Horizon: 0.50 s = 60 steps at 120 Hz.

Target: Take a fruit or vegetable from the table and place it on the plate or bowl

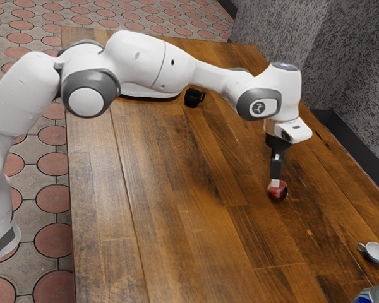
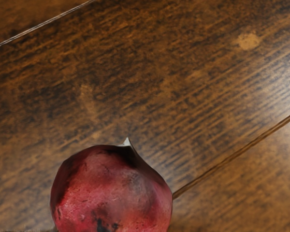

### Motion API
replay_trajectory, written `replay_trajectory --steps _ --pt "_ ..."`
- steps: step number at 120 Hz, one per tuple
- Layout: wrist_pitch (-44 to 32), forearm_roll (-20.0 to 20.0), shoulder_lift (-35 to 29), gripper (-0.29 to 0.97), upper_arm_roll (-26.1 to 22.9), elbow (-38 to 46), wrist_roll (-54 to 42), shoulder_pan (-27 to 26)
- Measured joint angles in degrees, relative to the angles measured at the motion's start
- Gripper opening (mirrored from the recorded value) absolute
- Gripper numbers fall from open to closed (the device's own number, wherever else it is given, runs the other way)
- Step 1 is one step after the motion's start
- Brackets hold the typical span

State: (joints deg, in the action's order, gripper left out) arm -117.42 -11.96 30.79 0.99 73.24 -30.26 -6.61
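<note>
Red fruit [image 1: 278,190]: partly cut off beneath our gripper [image 1: 276,180]; claw state, we cannot tell. Arm extends toward 3 o'clock, hand vertical.

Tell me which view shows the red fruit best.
The wrist view: the red fruit sits close up, its mottled skin and pointed tip plain. The exterior view shows it as a small red shape on the table, right under the hand.
</note>
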Motion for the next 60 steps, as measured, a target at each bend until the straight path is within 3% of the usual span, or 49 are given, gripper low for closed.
replay_trajectory --steps 60 --pt "-1.1 -0.1 2.6 0.66 -0.1 -0.9 0.0 0.4"
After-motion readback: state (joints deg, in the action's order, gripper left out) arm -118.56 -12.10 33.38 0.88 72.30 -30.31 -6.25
